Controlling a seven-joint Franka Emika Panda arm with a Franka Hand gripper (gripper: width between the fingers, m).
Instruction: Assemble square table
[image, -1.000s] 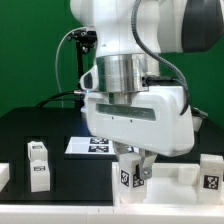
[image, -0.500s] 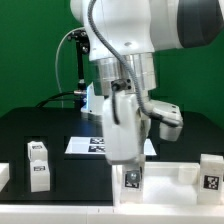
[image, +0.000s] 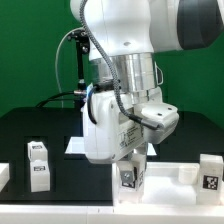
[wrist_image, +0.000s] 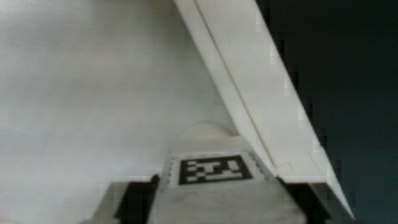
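My gripper (image: 131, 166) is shut on a white block leg (image: 128, 179) with a black-and-white tag. It holds the leg upright on the white square table top (image: 178, 176) at the front. In the wrist view the tagged leg (wrist_image: 217, 160) sits between my dark fingers (wrist_image: 130, 202), close to the top's raised rim (wrist_image: 240, 75). My gripper (wrist_image: 217, 198) clamps it from both sides. Whether the leg's foot is seated in the top is hidden.
Two other tagged legs are at the exterior view's left and one more (image: 212, 172) at its right. A white block (image: 3, 176) shows at the left edge. The marker board (image: 78, 146) lies behind my arm on the black table.
My wrist has turned about its vertical axis over the last second while staying over the same spot, with the leg still held upright on the table top.
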